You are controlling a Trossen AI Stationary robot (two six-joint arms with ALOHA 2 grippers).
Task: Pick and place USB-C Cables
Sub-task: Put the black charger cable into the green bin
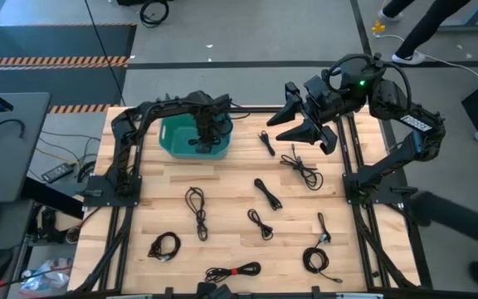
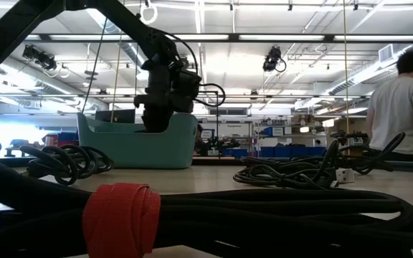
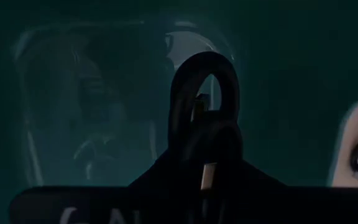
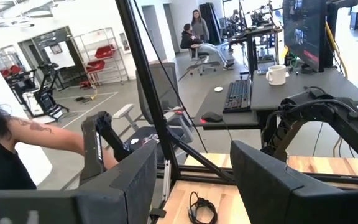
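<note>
The left tool (image 1: 205,139) reaches down inside the teal bin (image 1: 173,145) at the bench's (image 1: 222,191) far left, its fingers pinched together on a looped black cable (image 3: 202,106) that arches out from between them, just over the bin floor. The other cables lie scattered flat across the wooden bench: one straight bundle (image 1: 267,194) near the middle lies on a slant, a long loop (image 1: 197,208) left of it runs front to back, a round coil (image 1: 164,246) sits at the front left, and a bundle with a red tie (image 1: 233,271) stretches sideways along the front edge. A loose tangle (image 1: 302,170) lies just below the right tool (image 1: 304,118), which hangs above the far right of the bench with its fingers spread wide and nothing between them. The bare wood between the cables leaves open room in the middle; black frame rails close both sides.
</note>
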